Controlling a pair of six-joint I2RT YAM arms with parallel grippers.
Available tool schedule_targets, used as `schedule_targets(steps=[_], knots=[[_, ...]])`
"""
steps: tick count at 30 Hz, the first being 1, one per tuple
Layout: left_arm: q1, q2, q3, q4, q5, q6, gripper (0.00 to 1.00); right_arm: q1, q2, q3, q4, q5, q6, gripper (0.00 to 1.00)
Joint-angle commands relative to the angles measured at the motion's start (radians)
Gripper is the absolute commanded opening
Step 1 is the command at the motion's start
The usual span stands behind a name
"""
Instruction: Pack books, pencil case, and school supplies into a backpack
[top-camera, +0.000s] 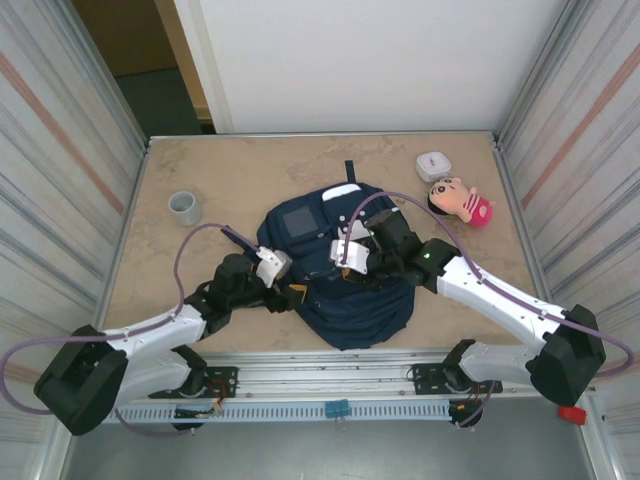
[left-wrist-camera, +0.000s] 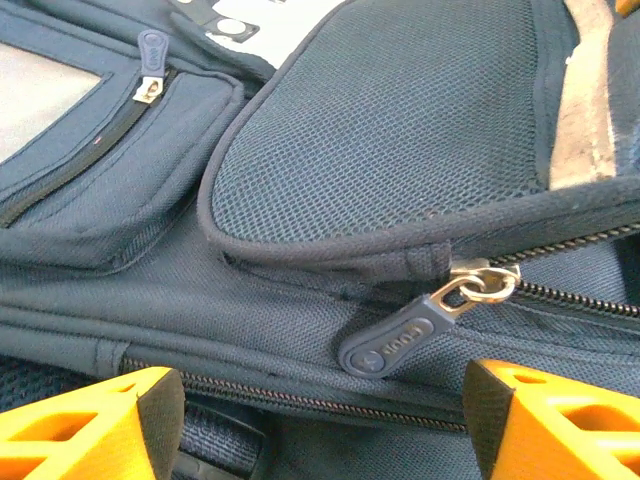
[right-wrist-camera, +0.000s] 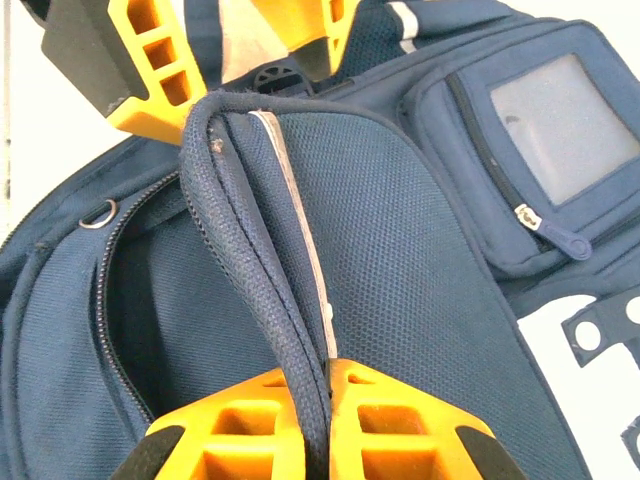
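The navy backpack (top-camera: 350, 305) lies flat in the middle of the table, front side up. My right gripper (right-wrist-camera: 328, 400) is shut on the piped edge of the backpack's flap (right-wrist-camera: 235, 200) and holds it raised over a dark unzipped opening (right-wrist-camera: 130, 300). My left gripper (left-wrist-camera: 320, 400) stands open at the backpack's left side, its orange fingers (left-wrist-camera: 90, 425) wide apart, with nothing between them. A grey rubber zipper pull (left-wrist-camera: 400, 335) on a metal slider lies just beyond the fingertips. The left gripper's fingers (right-wrist-camera: 150, 80) also reach into the top of the right wrist view. Books, pencil case and school supplies are out of view.
A grey cup (top-camera: 185, 207) stands at the left of the table. A small white rounded case (top-camera: 434, 164) and a pink-clothed doll (top-camera: 462, 200) lie at the back right. Ribbed walls close in both sides.
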Motion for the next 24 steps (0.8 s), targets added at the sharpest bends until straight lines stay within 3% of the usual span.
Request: schedule_targets(steps=[1,6,10,13,16,21,24], knots=[[-0.004,0.022,0.005,0.105,0.042,0.099,0.76,-0.008,-0.002,0.046,-0.027,-0.050,-0.012,0.00],[-0.004,0.063,0.048,0.065,0.130,0.230,0.75,-0.011,0.011,0.046,-0.018,-0.050,0.000,0.00],[-0.013,0.074,0.030,0.086,0.169,0.234,0.66,-0.019,0.014,0.046,0.010,-0.039,0.034,0.00],[-0.019,0.060,0.016,0.090,0.175,0.208,0.53,-0.026,0.010,0.046,0.029,-0.031,0.056,0.00],[-0.030,0.037,0.009,0.088,0.182,0.198,0.31,-0.029,-0.003,0.042,0.043,-0.038,0.068,0.00],[-0.048,-0.006,0.002,0.086,0.195,0.198,0.10,-0.030,-0.017,0.028,0.065,-0.039,0.075,0.00],[-0.052,-0.030,-0.011,0.099,0.188,0.193,0.04,-0.031,-0.014,0.028,0.066,-0.040,0.075,0.00]])
